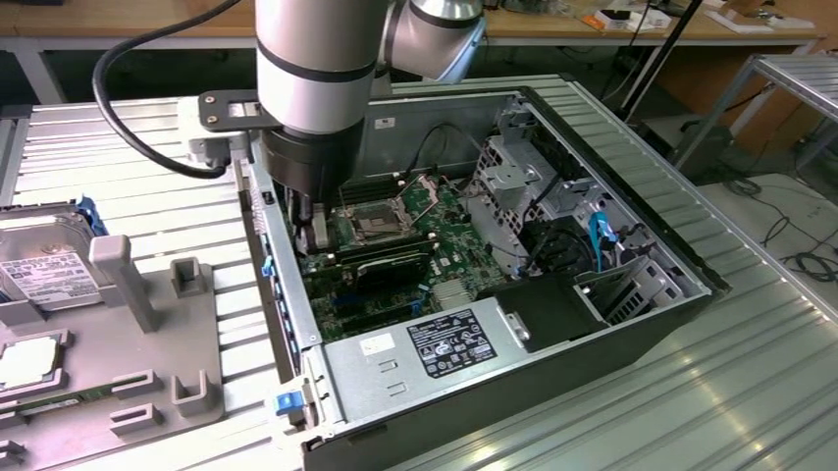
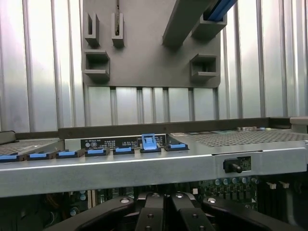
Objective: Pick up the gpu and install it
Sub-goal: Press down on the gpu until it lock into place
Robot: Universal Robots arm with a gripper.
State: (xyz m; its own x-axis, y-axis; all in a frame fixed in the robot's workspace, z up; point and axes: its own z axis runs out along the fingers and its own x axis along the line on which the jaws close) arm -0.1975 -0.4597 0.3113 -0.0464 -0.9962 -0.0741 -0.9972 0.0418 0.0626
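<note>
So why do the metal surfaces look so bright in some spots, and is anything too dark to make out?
In the exterior view, overhead light glares off the ribbed metal table, while the open computer case falls into shadow around its cables. In the wrist view, the ribbed metal behind glares in stripes, the case's edge catches a bright line, and the gripper below it sits in deep shadow.

White labels sit on the power supply (image 1: pixel 439 340), on the hard drive (image 1: pixel 39 270) and on the case's rear edge (image 2: pixel 122 142), but none of their print is legible.
</note>
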